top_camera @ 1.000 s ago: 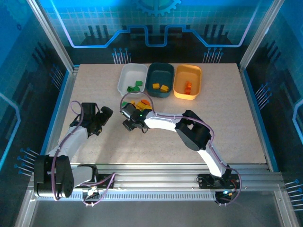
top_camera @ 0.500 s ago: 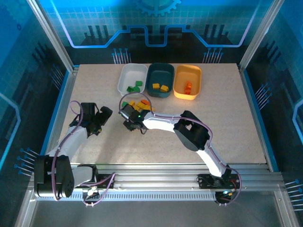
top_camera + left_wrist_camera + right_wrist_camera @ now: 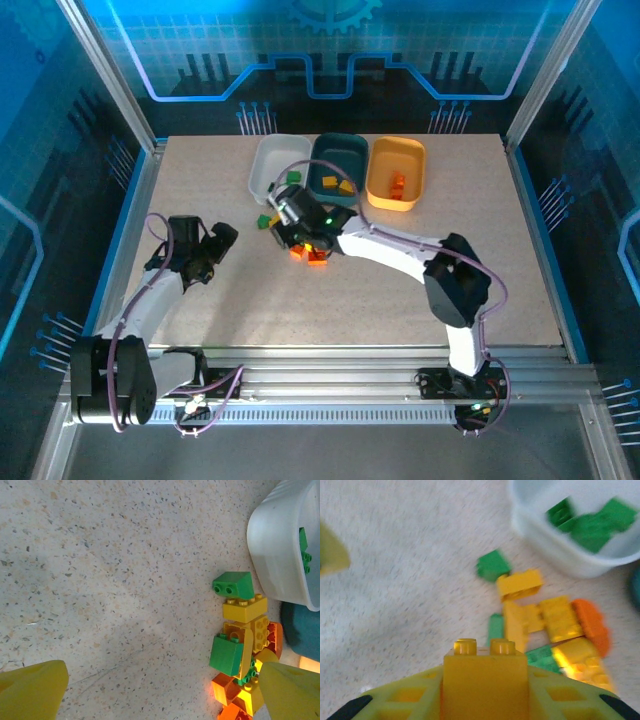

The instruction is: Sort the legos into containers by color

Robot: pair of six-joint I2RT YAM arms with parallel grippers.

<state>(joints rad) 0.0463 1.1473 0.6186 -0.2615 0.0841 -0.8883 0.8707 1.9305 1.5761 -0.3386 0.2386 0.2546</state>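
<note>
My right gripper (image 3: 485,697) is shut on a yellow lego (image 3: 485,672), held above the table. Below it lies the loose pile of legos: green ones (image 3: 492,565), yellow ones (image 3: 520,585) and orange ones (image 3: 590,625). In the top view my right gripper (image 3: 287,212) hangs over the pile just in front of the white container (image 3: 268,168). The teal container (image 3: 338,160) holds yellow legos and the yellow-orange container (image 3: 400,165) holds orange ones. My left gripper (image 3: 160,695) is open, left of the pile (image 3: 235,650), with nothing between its fingers.
Green legos lie in the white container (image 3: 580,555). Orange legos (image 3: 310,257) sit beside my right forearm. The raised table rim (image 3: 135,210) runs along the left side. Bare tabletop (image 3: 400,300) stretches in front of and right of the pile.
My right gripper has shut on the yellow lego and moved up and towards the containers with it. The left arm has stayed where it was.
</note>
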